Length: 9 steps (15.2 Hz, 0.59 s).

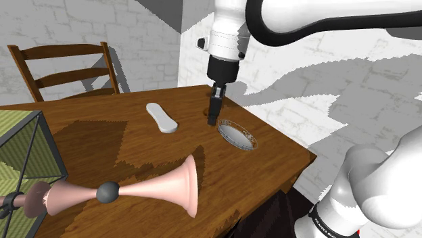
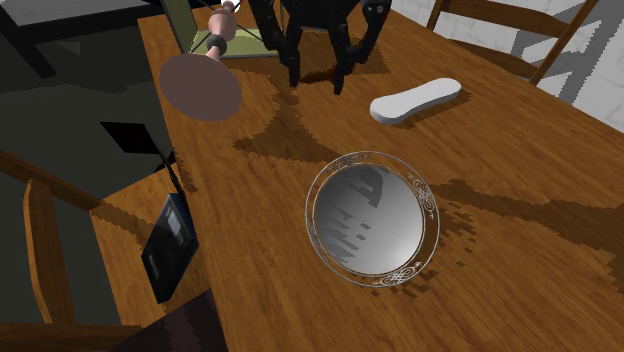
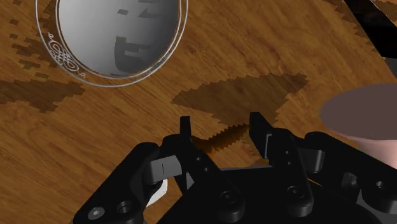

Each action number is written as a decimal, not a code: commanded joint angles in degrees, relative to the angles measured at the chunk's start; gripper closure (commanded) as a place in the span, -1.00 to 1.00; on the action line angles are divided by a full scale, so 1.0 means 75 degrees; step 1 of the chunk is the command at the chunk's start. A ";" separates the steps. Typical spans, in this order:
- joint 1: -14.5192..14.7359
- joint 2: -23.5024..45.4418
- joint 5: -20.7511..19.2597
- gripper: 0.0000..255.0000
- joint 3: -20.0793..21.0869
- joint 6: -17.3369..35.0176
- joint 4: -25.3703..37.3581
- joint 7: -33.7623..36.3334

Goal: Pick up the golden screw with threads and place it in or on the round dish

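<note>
Black fingers (image 3: 186,130) of the gripper (image 3: 221,119) pinch the golden screw (image 3: 224,136). Its threaded shank lies crosswise between them, over a dark patch of shadow on the wooden table (image 3: 95,146). Beyond the fingertips and well apart from them lies the round dish (image 3: 111,32), grey inside with a pale patterned rim. In the shoulder view the gripper hangs at the centre of the frame from the white arm (image 1: 233,27). Its tips appear raised off the wood, just left of the dish, which sits right of centre near the table's edge. A white oblong pad (image 1: 162,118) lies on the table left of the gripper. A pink horn (image 1: 162,186) with a black ball at its middle stretches across the lower left of that frame. A wooden chair (image 1: 61,67) stands at the upper left, behind the table.
</note>
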 commanded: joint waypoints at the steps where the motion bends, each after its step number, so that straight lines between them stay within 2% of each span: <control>1: -0.0105 -0.0383 -0.0010 1.00 -0.0254 -0.0021 -0.0374 -0.0376; 9: -0.0576 -0.1519 -0.0362 1.00 -0.1316 -0.0202 -0.1361 -0.1779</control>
